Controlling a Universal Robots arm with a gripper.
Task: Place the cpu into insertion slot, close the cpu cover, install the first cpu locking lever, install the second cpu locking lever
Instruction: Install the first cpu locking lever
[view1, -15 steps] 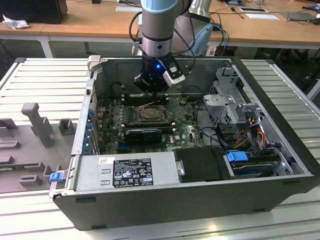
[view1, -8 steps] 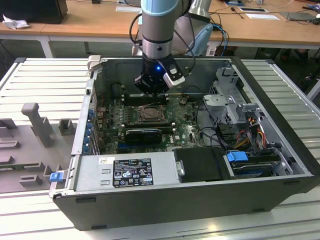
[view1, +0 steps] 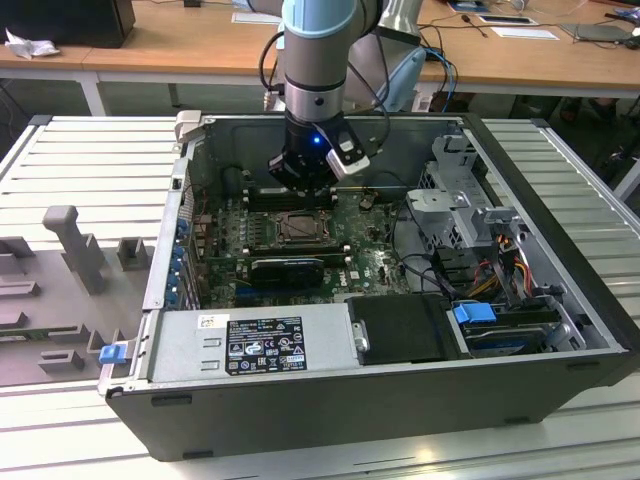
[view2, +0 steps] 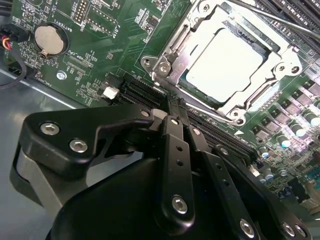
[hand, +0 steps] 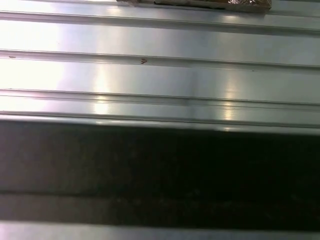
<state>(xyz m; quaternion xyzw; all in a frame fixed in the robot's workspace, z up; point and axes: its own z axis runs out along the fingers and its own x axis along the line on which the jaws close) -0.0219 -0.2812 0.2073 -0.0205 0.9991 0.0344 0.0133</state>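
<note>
The cpu (view2: 226, 64) sits in its socket with the cpu cover (view2: 172, 52) closed over it. The gripper (view2: 175, 107) is clenched, grasping nothing, beside the socket. The locking levers appear not yet latched.

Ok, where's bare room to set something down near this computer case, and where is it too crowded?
The ribbed metal table is bare at the exterior view's left of the computer case, beyond the grey fixture blocks, and also at its right. Inside the case is crowded: gripper over the cpu, cables, drive cage.
</note>
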